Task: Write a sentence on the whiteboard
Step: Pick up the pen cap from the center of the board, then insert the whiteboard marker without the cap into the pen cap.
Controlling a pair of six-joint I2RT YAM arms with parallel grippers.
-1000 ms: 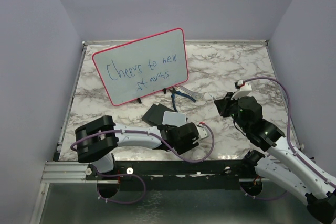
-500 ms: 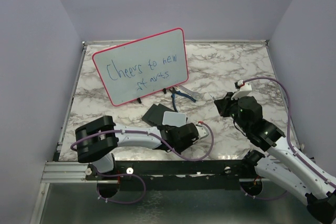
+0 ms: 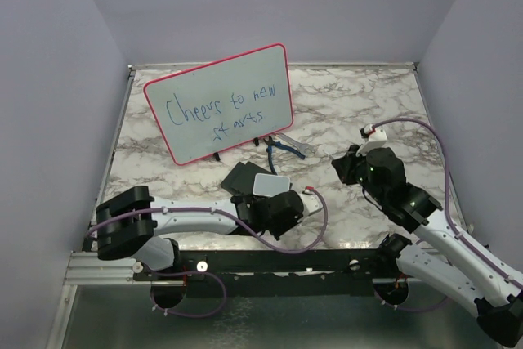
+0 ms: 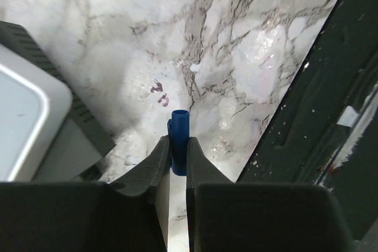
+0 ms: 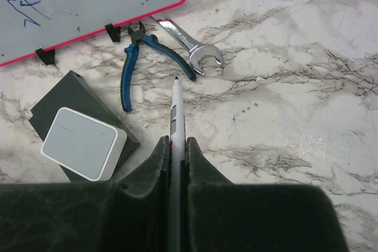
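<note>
The marble surface (image 3: 359,104) carries the whiteboard (image 3: 196,87) at its back left, propped up on small black feet. The sentence (image 3: 194,109) runs across it in blue, in two lines. In front of it lie a dark block (image 3: 241,177), blue-handled pliers (image 5: 158,46) and a wrench (image 5: 188,44). My right claw (image 5: 176,146) is clamped on a white marker (image 5: 176,116), my left claw (image 4: 178,146) on a small blue cap (image 4: 179,123).

The whiteboard (image 3: 245,71) looks smooth, the marbled table (image 3: 368,104) glossy
</note>
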